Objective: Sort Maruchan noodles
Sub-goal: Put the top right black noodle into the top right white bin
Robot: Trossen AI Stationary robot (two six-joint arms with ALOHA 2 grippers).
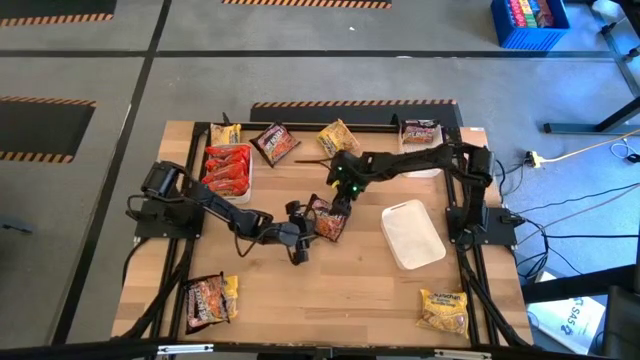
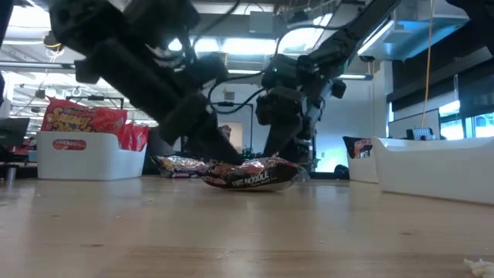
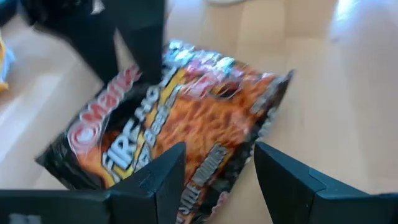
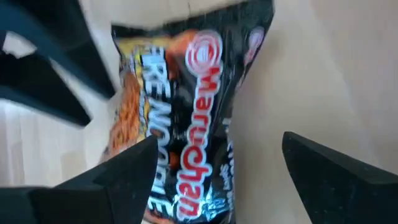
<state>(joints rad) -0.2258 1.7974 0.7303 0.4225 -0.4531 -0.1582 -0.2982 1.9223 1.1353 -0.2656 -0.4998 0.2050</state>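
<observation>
A dark brown-black Maruchan packet (image 1: 328, 222) with an orange noodle picture lies flat on the middle of the table (image 2: 251, 174). My left gripper (image 1: 305, 232) comes at it from the table's left and is open. Its fingers stand on either side of the packet's near edge (image 3: 211, 186). My right gripper (image 1: 340, 205) reaches over from the right and hangs above the packet's far part. It is open wide, and the packet (image 4: 199, 112) shows between its fingers. Other red, dark and yellow packets lie around the table. My left gripper has the packet's edge (image 3: 214, 177) between its open fingers; whether a finger touches it, I cannot tell. My right gripper points down over the packet's logo end (image 4: 205, 56), one finger (image 4: 134, 171) overlapping the packet's side; I cannot tell if it touches.
A white tray (image 1: 247, 172) at the left holds red packets. An empty white tray (image 1: 412, 235) lies right of centre, and another (image 1: 421, 133) at the far right holds a dark packet. Loose packets lie along the far edge (image 1: 275, 143) and at both near corners (image 1: 210, 298) (image 1: 443, 310).
</observation>
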